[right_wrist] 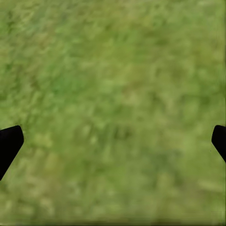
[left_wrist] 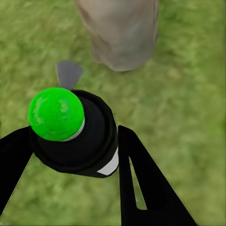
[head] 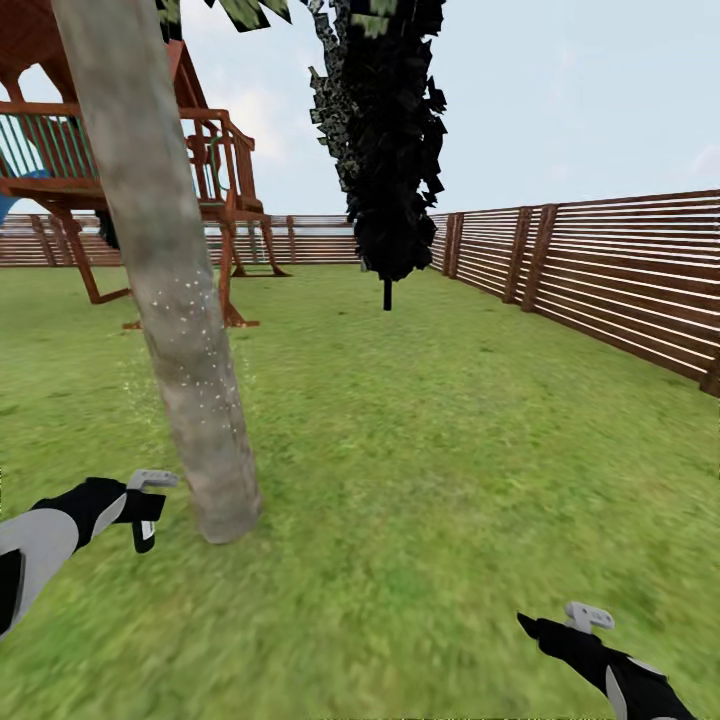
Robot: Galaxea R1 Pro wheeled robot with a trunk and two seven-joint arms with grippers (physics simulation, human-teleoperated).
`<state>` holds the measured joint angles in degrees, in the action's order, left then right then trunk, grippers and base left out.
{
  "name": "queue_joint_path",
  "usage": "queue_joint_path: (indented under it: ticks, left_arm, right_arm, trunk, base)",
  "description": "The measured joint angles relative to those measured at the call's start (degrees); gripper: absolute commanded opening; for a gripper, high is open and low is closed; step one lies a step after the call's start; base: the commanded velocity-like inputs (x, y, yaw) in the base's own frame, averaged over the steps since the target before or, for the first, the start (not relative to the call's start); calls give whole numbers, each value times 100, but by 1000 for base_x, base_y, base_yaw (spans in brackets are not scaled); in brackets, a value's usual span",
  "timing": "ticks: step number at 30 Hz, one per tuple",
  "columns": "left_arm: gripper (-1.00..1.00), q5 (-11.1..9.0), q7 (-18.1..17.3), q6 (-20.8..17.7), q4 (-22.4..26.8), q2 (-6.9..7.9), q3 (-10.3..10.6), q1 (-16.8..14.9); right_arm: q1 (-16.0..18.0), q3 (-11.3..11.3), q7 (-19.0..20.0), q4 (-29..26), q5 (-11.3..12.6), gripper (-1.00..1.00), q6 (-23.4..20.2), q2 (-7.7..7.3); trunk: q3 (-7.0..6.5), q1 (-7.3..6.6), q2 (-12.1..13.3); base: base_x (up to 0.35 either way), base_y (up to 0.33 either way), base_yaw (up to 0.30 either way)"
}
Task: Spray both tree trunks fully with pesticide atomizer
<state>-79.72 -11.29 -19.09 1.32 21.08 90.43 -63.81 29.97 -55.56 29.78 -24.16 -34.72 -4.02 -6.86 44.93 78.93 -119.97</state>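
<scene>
Green lawn (head: 450,450) inside a slatted fence (head: 620,280); left gripper (left_wrist: 75,141) has its fingers (left_wrist: 141,179) closed around the pesticide atomizer (left_wrist: 70,132), close beside the tree trunk (head: 170,270); right gripper (right_wrist: 113,136) spread wide, empty, over grass

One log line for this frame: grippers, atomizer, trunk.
left gripper: shut on pesticide atomizer | right gripper: open over grass | tree trunk: pale specks on bark, close to atomizer

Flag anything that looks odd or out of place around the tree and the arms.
Nothing looks damaged or spilled. The tree trunk leans slightly and carries a scatter of pale specks partway up. The left gripper is shut on the pesticide atomizer; the right gripper is open over grass.
</scene>
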Motion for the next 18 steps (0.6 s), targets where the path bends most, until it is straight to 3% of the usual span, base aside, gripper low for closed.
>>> queue_joint_path:
  ticks: [7, 18]
  left_arm:
    - [-100, 0, -1, 1, 5, -7, -5, 0]
    - [-100, -1, -6, 1, 9, -17, -5, 17]
  right_arm:
    - [0, 4, 20, 16, -62, 100, -2, -2]
    - [0, -8, 16, 14, -44, 100, -2, -26]
  trunk:
    - [0, 0, 0]
    - [-6, 0, 0]
  base:
    - [-1, 310, -28]
    - [-60, 302, -255]
